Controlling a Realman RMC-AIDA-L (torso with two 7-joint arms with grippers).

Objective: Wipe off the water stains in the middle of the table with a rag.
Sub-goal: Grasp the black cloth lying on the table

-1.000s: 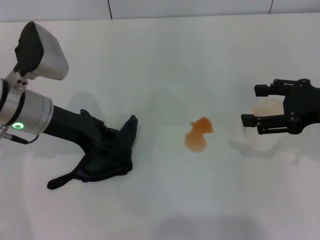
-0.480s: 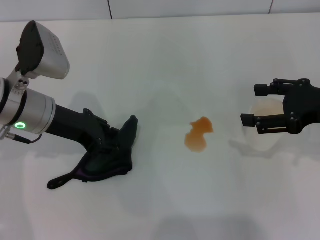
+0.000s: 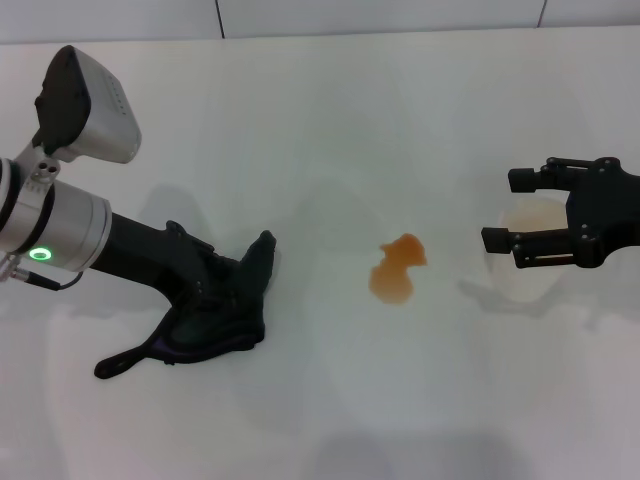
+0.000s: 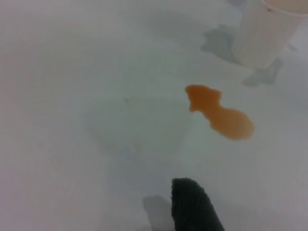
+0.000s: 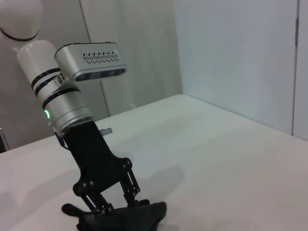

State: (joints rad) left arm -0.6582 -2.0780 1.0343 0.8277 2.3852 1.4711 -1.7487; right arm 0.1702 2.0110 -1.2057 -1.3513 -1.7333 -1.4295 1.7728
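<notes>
The rag [image 3: 215, 310], soft and limp, lies at 9 o'clock of the water stains [image 3: 397, 270] on the surface [image 3: 330, 130]. The left claw [image 3: 222, 292] is closing on its bunched middle, the best hold. The right claw [image 3: 540, 215], open, hovers at 3 o'clock.

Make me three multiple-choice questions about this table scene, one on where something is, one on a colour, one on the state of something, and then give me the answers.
1. Where does the rag lie relative to the water stains?
A. on the robot's left
B. on top of them
C. on the robot's right

2. What colour are the water stains?
A. blue
B. orange-brown
C. green

3. How is the right gripper?
A. shut on the rag
B. open, by the paper cup
C. pressed on the stains

Answers:
1 A, bare table separates them, with the left gripper on the rag.
2 B, both views show it.
3 B, its fingers stand apart.
</notes>
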